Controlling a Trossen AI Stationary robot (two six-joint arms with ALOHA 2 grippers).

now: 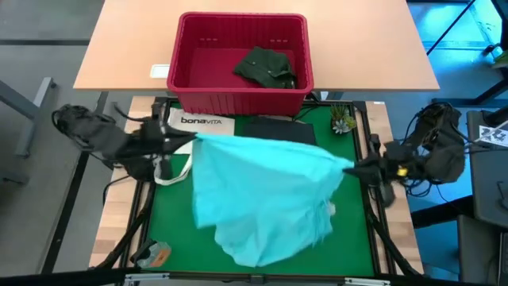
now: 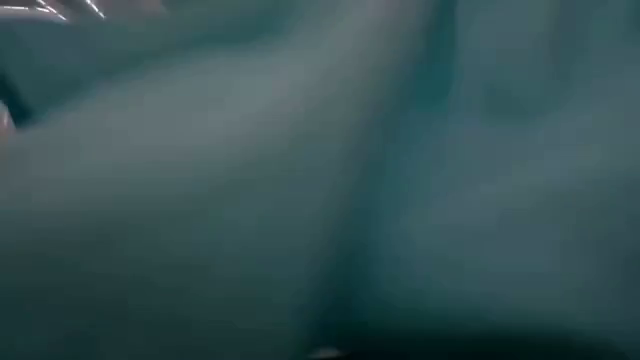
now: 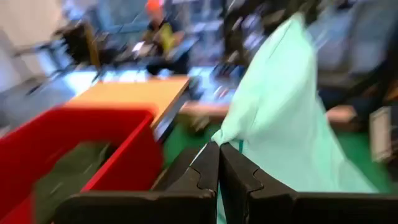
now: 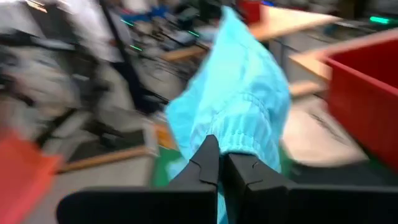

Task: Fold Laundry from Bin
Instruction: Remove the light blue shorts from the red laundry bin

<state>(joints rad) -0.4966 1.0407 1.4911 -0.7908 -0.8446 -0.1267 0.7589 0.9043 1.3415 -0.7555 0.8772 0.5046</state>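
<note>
Turquoise garment [image 1: 266,199] fills low view, stretched above green table [image 1: 171,226] between left gripper [image 1: 184,141] and right gripper [image 1: 355,167], fingers pinched shut on opposite edges. Dark green garment [image 1: 267,67] inside red bin [image 1: 240,99].

From my console I see two dark, near-black arms built of chunky jointed segments. The left arm [image 1: 103,131] carries looping black cables along its body. The right arm [image 1: 432,155] is draped in bundled black cable, with a small yellow marking by the wrist. Each gripper's fingers [image 3: 205,180] are matte black, flat-sided blocks with stepped, notched inner edges.
</note>
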